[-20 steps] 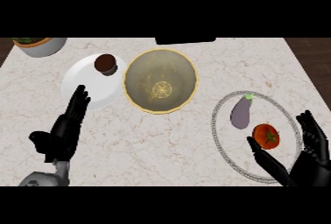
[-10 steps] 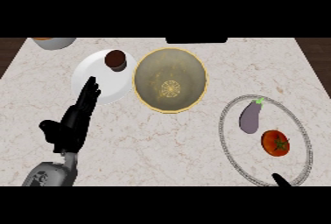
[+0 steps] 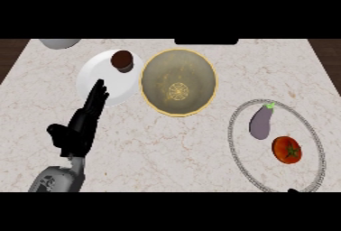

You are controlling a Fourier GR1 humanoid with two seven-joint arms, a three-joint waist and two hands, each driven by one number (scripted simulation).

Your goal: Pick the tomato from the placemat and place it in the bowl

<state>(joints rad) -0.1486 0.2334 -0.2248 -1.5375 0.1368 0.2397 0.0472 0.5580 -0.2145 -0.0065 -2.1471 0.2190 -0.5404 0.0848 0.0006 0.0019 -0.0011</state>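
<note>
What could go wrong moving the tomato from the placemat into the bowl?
The eggplant lies close beside the tomato on the placemat, on the side nearer the bowl; a reaching hand might knock it. The right hand barely shows at the view's lower edge, so a grasp could begin out of sight. The white plate sits right beside the bowl; a release off-target might land there.

The marble counter (image 3: 193,155) holds a white plate (image 3: 96,74) at the fingertips (image 3: 100,88) of the left hand (image 3: 75,133). A bowl (image 3: 160,76) sits just right of them, and a placemat (image 3: 296,122) farther right.
</note>
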